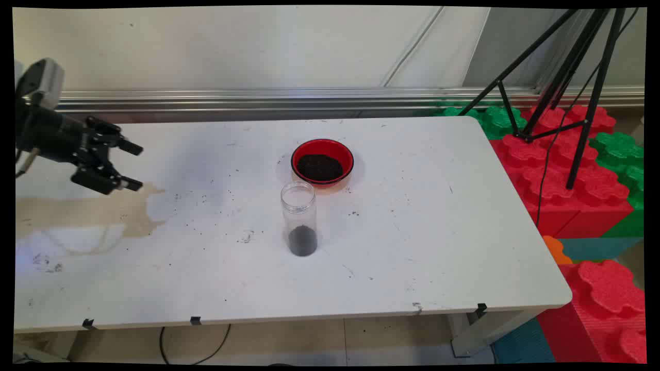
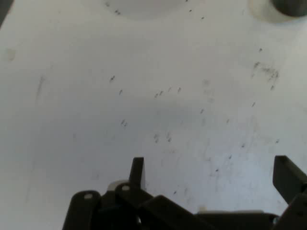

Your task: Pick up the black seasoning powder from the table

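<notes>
My black gripper (image 1: 135,166) hangs over the table's left part, pointing right, open with nothing between its fingers. In the hand view the gripper (image 2: 211,167) looks down on bare white tabletop speckled with dark crumbs. A clear plastic jar (image 1: 299,218) stands upright near the table's middle, lidless, with dark grains at its bottom. Just behind it sits a red bowl (image 1: 322,162) filled with dark grains. The jar's dark base (image 2: 290,5) shows at the hand view's top right corner. Both stand well to the right of the gripper.
The white table (image 1: 438,247) bears the arm's tan shadow (image 1: 82,214) under the gripper and scattered dark crumbs. A black tripod (image 1: 562,93) stands off the table's right end over red and green foam blocks (image 1: 567,170). A metal rail runs along the back wall.
</notes>
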